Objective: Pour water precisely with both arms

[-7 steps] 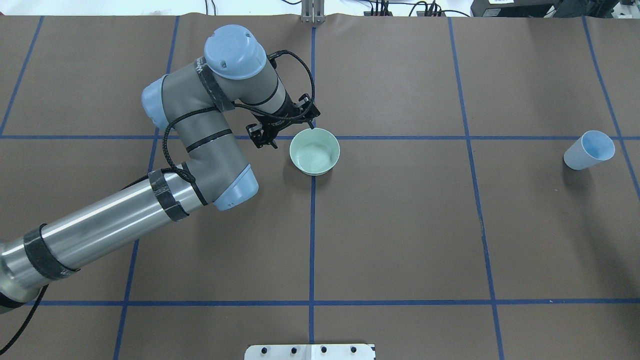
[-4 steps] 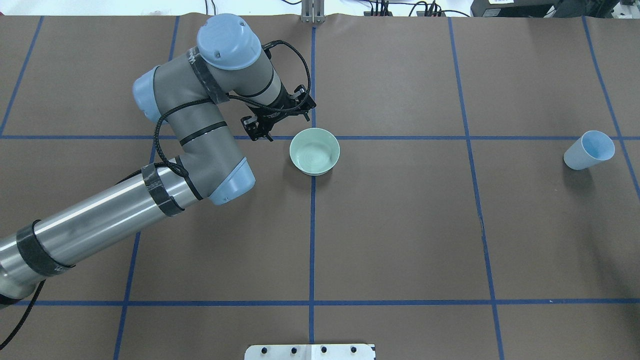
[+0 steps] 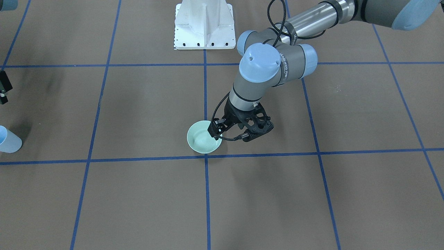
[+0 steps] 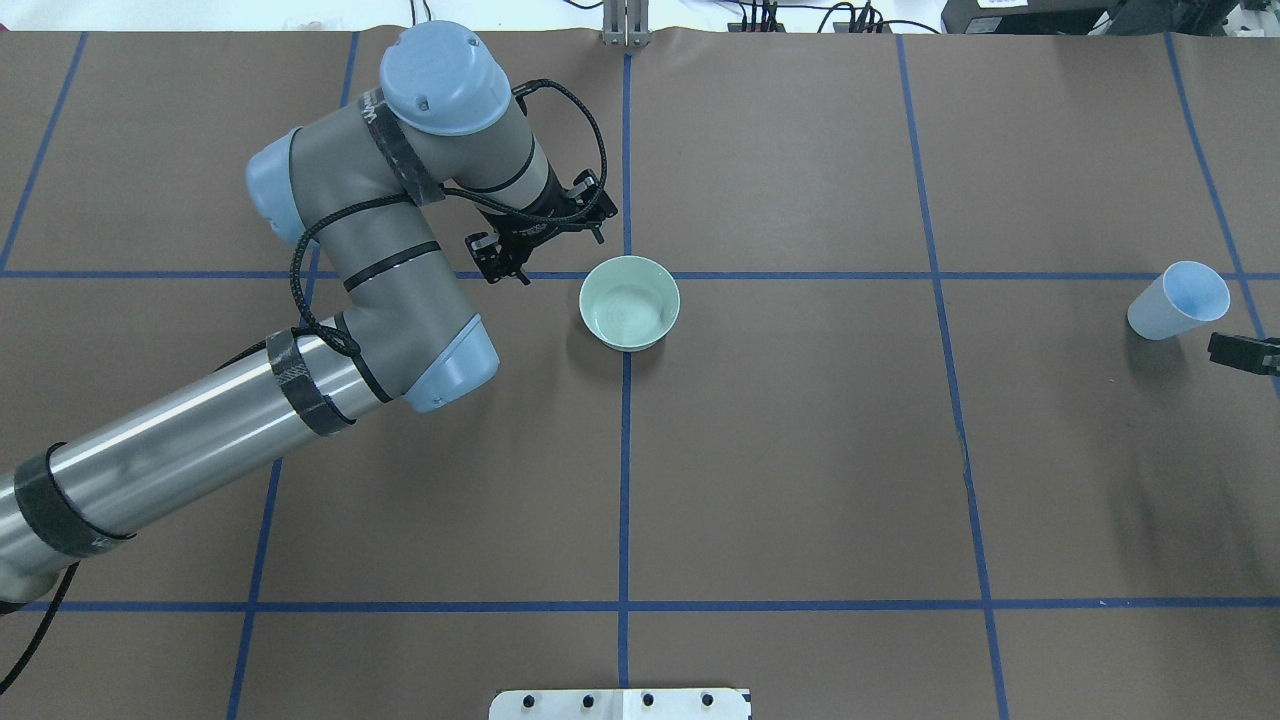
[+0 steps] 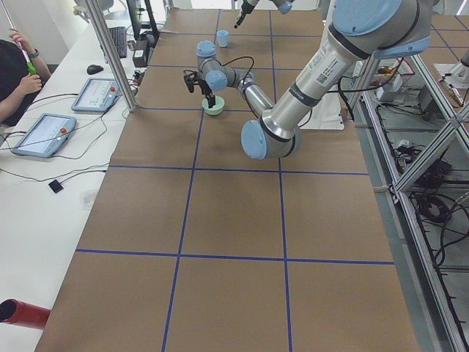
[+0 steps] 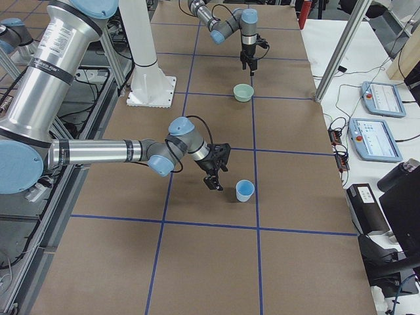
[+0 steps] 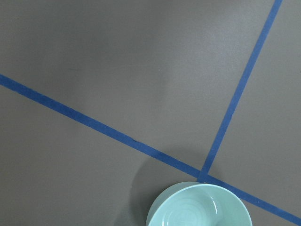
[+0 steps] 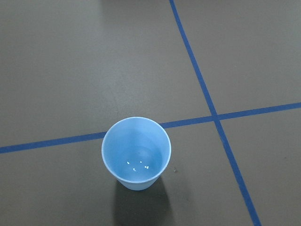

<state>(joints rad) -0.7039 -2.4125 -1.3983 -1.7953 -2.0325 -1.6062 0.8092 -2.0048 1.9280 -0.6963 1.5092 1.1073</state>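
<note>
A pale green bowl [image 4: 629, 302] stands near the table's middle, also in the front view [image 3: 203, 139] and at the bottom of the left wrist view [image 7: 200, 207]. My left gripper [image 4: 540, 245] hangs open and empty just left of and behind the bowl, slightly above it [image 3: 239, 131]. A light blue cup [image 4: 1178, 300] stands upright at the far right with water in it [image 8: 136, 153]. My right gripper [image 4: 1243, 352] shows at the view's edge beside the cup, apart from it. In the right side view [image 6: 214, 170] its fingers stand apart.
Blue tape lines divide the brown table cover into squares. The white bolted pedestal [image 3: 204, 24] stands at the robot's side of the table. Operators' tablets [image 5: 44, 134] lie on a side bench beyond the table's far edge.
My left gripper has drawn back from the bowl's rim, to the left and away from it. My right gripper has come into the overhead view beside the cup.
</note>
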